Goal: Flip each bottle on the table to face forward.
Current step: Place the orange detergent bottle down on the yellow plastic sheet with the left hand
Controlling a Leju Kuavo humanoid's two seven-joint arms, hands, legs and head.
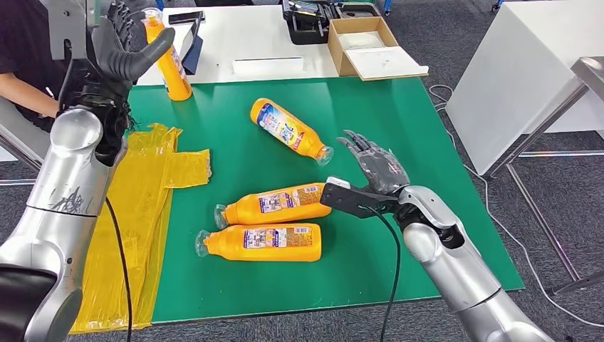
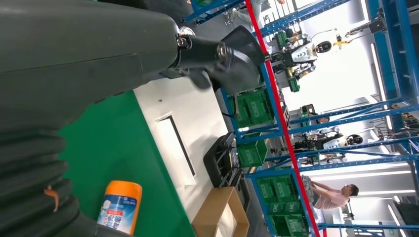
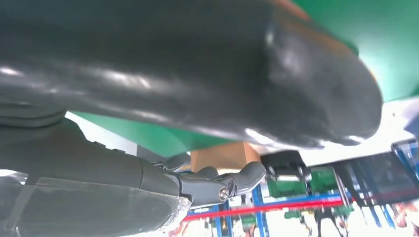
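Head view | right robot hand (image 1: 375,165) open | bottle (image 1: 273,204) just beside it

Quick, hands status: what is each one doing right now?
Left hand: open, raised beside the upright bottle, holding nothing.
Right hand: open, fingers spread above the green mat, holding nothing.

Head view high, looking down; wrist views close behind hands, sharing green mat (image 1: 399,128).

Silver arms, black cables, dark grey fingers (image 1: 365,146).
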